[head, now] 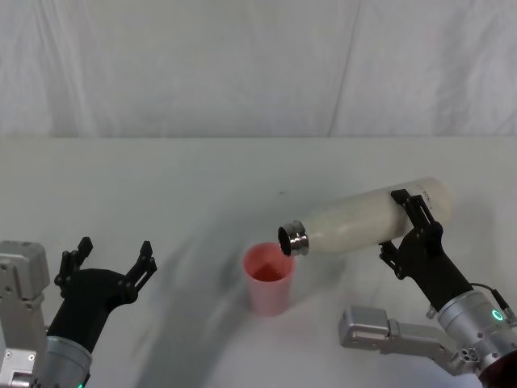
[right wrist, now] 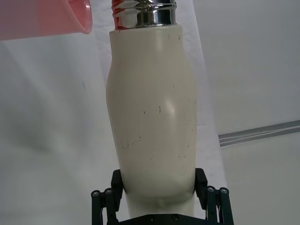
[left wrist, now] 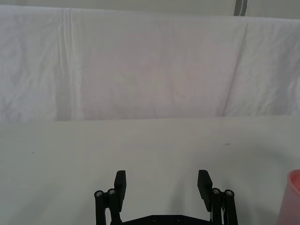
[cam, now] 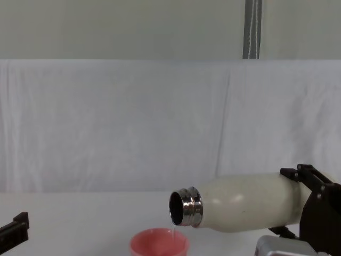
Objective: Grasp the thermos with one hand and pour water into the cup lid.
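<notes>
Thermos (head: 367,219): clamped near its base by the right gripper (head: 410,229), tipped almost level, steel mouth just above the pink cup lid (head: 269,276) on the table (head: 161,178).
Water (cam: 174,229): thin stream entering the lid.
Left gripper (head: 109,263): spread wide, idle, well apart.
Handling: keep the tilt shallow and the mouth centred over the rim.

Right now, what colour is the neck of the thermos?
Shiny silver steel; the thermos neck shows best in the chest view.
</notes>
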